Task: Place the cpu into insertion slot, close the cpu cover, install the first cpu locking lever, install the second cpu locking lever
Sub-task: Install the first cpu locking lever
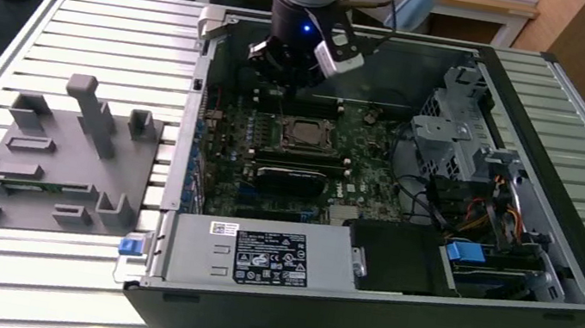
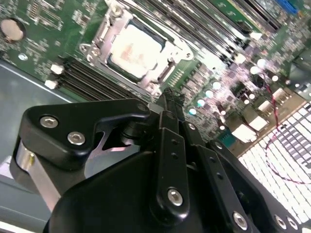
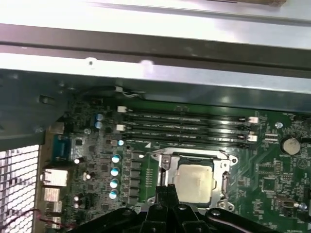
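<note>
On the slatted metal table [image 1: 11, 26], toward its edge at the exterior view's left, stands a grey plastic fixture [image 1: 56, 159] with several upright posts. Beside it, toward the exterior view's right, lies the open black computer case [image 1: 362, 322], and a green circuit board [image 1: 228, 146] covers the floor of the case. Near the middle of this board is the insertion slot [image 1: 284, 132], a small square socket with a silvery rim. The cpu [image 3: 194, 180] [image 2: 133, 51] sits inside it, flat and level, and its square top is a dull silver-brown colour with a pale shine. The cpu cover [image 3: 190, 158], a thin silvery frame, lies flat around the chip, so the chip's top shows through the square window. Long black memory slots [image 3: 187, 128] run along both sides of the socket. A silvery grey power supply [image 1: 255, 256] with a black label fills the near edge of the case, and a silvery drive cage [image 1: 460, 128] stands at the edge on the exterior view's right. The gripper [image 1: 282, 75] [image 2: 170, 99] [image 3: 165, 191] hangs over the far part of the board, just beside the socket and not touching it. Its two black fingers are pressed together with nothing between them.
</note>
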`<state>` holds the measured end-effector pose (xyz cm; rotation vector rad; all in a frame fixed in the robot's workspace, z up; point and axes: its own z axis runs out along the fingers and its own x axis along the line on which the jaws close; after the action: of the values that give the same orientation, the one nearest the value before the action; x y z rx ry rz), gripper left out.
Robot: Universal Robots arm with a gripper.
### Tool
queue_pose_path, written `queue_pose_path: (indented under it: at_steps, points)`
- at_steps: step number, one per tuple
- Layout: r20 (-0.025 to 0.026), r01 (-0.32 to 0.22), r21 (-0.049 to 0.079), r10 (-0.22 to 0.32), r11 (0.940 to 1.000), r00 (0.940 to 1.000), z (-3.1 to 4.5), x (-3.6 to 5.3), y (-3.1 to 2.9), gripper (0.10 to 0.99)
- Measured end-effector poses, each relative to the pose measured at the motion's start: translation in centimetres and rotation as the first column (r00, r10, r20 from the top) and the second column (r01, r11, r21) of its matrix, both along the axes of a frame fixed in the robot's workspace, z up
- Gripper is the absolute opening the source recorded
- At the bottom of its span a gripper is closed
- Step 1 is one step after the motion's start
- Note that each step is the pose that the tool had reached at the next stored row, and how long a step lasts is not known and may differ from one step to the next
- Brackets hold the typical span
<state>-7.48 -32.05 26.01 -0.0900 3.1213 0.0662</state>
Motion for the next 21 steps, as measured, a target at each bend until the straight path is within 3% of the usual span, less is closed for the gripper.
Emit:
queue_pose_path:
  at_steps: [10,21]
  points:
    - [-0.0002,0.0,0.0,0.0,1.0,1.0,-0.06,-1.77,0.14,0.106]
    - [-0.0001,0.007,0.001,-0.007,1.0,1.0,-0.4,-2.64,1.25,0.106]
